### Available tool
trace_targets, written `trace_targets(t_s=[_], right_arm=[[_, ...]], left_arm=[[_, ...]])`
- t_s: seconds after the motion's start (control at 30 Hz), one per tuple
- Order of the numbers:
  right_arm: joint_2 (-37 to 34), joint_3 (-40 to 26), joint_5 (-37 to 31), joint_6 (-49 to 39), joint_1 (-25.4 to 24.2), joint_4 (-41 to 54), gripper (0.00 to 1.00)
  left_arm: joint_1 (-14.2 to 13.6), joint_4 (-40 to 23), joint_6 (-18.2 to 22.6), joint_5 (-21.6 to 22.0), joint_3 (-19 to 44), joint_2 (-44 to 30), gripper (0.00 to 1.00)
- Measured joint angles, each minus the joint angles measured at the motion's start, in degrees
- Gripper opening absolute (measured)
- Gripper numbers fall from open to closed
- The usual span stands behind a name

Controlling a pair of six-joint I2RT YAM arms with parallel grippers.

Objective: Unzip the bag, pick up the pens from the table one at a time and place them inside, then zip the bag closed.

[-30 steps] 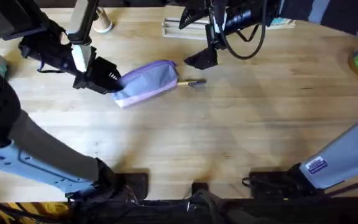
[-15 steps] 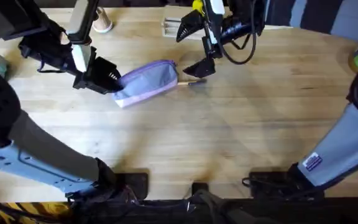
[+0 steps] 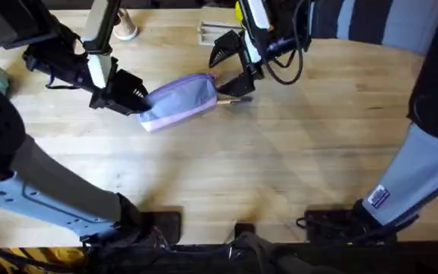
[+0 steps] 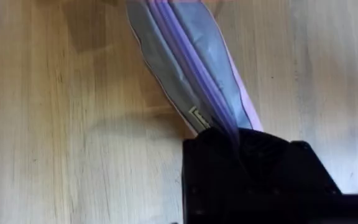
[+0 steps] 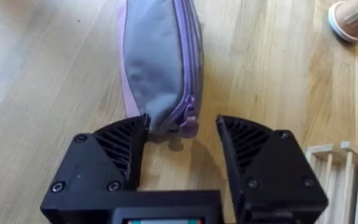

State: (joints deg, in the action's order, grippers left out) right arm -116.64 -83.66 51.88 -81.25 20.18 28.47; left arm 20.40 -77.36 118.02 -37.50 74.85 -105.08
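- Toward the far side of the counter (image 3: pixel 295 167), bringing the right claw (image 3: pixel 230 70) down to the right end of the bag (image 3: pixel 181 97), after hanging farther back near the far edge a second ago.
- Leaving the bag itself where it was, lying slantwise at the far left of the middle, with one pen (image 3: pixel 236 100) lying on the wood right against its right end.
- Reading this, as a judgement, as closing in on the first step: going for the zipper pull (image 5: pixel 188 118) while the zipper is showing shut along its whole visible length.
- Keeping the pen waiting outside; nothing bagged yet, so sitting at the very start of the task.
- Narrowing the right claw (image 5: pixel 182 146), still partly open, gripping nothing, with its fingers (image 5: pixel 114 149) reaching either side of the bag's (image 5: pixel 154 68) near end; touching the fabric or not, hard to tell.
- Clamping the left claw (image 3: pixel 131 99) tight on the opposite, left end of the bag, pinching the fabric (image 4: pixel 185 56) where it runs into the black fingers, and so bracing it for the pull.
- Needing next, probably, to narrow the right claw onto the small pull tab rather than the fabric or the pen close beside it.
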Motion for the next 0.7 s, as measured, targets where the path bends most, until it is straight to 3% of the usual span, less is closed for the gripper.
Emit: trace_targets(t_s=[0.07,0.27,0.53,0.7], right_arm=[[0.0,0.0,0.0,0.0,0.4,0.0,0.646],[0.0,0.0,-0.4,-0.2,1.0,0.0,0.399],[0.0,0.0,-1.3,-0.2,1.0,0.1,0.306],[0.0,0.0,-2.0,-0.2,1.0,0.1,0.15]], left_arm=[[0.0,0.0,0.0,0.0,0.0,0.0,0.043],[0.0,0.0,0.0,0.0,0.0,0.0,0.043],[0.0,-0.1,0.0,0.0,0.0,0.0,0.043],[0.0,-0.2,0.0,0.0,0.0,0.0,0.043]])
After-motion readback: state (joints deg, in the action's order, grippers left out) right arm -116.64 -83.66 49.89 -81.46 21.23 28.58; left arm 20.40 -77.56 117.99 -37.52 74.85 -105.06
